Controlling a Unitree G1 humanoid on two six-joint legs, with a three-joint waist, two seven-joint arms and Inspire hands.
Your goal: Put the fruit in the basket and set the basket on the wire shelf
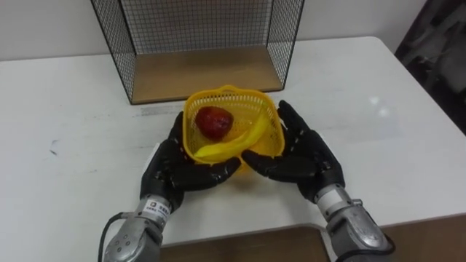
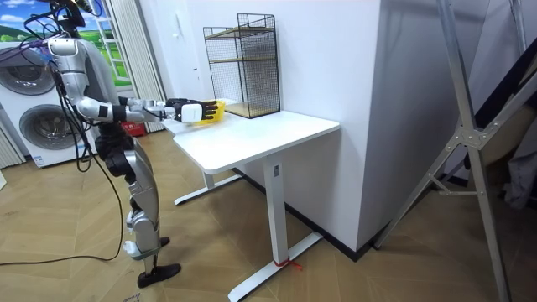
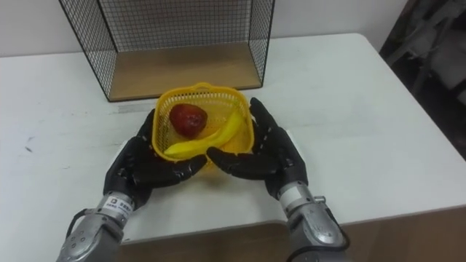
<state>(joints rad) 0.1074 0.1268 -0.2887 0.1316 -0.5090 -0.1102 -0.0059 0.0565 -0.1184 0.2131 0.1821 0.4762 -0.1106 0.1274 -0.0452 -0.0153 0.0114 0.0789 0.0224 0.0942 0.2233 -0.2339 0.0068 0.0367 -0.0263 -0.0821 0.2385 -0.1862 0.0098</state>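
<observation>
A yellow plastic basket point(image 1: 233, 93) is in front of me at the middle of the white table point(image 1: 73, 153). Inside it lie a dark red fruit point(image 1: 213, 121) and a yellow banana point(image 1: 240, 140). My left hand point(image 1: 175, 164) lies against the basket's left side and my right hand point(image 1: 306, 156) against its right side. The fingers of both are straight along its walls, and the thumbs reach in under its near edge. Whether the basket rests on the table I cannot tell. The black wire shelf point(image 1: 204, 73), with a wooden bottom board, stands open toward me just behind the basket.
I stand at the table's long front side, as the room view shows, with the wire shelf point(image 2: 243, 63) against the wall. Washing machines point(image 2: 38, 126) stand behind me. A metal frame point(image 2: 470, 134) stands on the room view's right.
</observation>
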